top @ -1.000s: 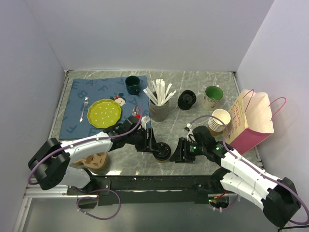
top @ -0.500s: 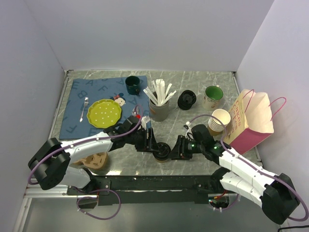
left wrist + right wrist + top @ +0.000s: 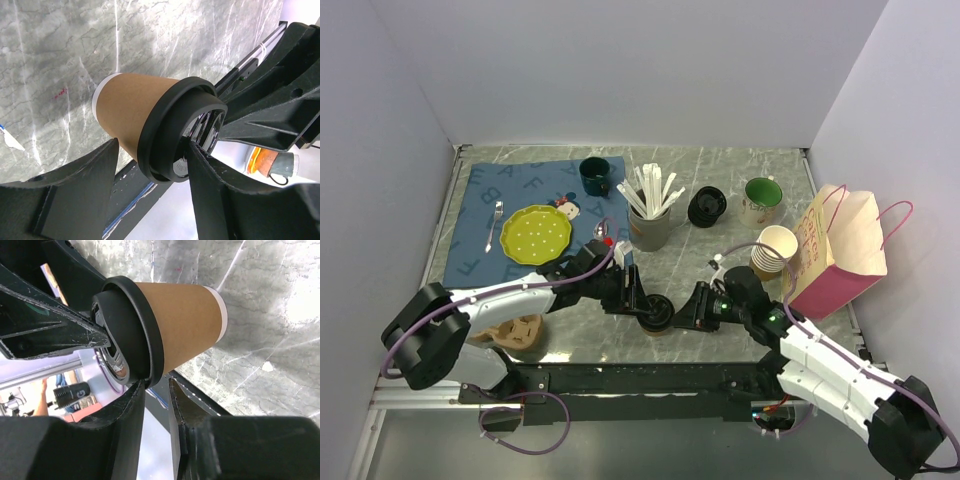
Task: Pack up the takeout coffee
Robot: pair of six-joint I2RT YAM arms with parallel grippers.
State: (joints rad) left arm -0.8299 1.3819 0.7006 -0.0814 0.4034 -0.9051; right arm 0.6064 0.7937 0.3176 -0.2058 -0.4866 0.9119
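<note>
**Top view.** Near the front edge of the grey marbled table [image 3: 740, 170], a takeout coffee cup [image 3: 657, 313] of tan paper with a round black plastic lid sits between the two arms. The left gripper [image 3: 645, 303] grasps it from the left. The right gripper [image 3: 688, 312] meets it from the right. A pink and tan paper bag with looped handles [image 3: 840, 250] stands open well off to the right, beside a stack of lidless tan paper cups [image 3: 775, 250].

**Left wrist view.** The cup lies tilted across the frame. The two black fingers [image 3: 85, 175] clamp it on either side, close to the lid. Whether its base rests on the table cannot be told.

**Right wrist view.** The black fingers [image 3: 120, 415] stand nearly together, leaving a narrow gap. The lid's rim sits right at their tips. Whether they pinch it cannot be told.

This looks like the right gripper pressing the lid onto the cup while the left steadies it. The lid probably needs a firm fit before the left lets go, then the cup must go upright into the bag's mouth.
</note>
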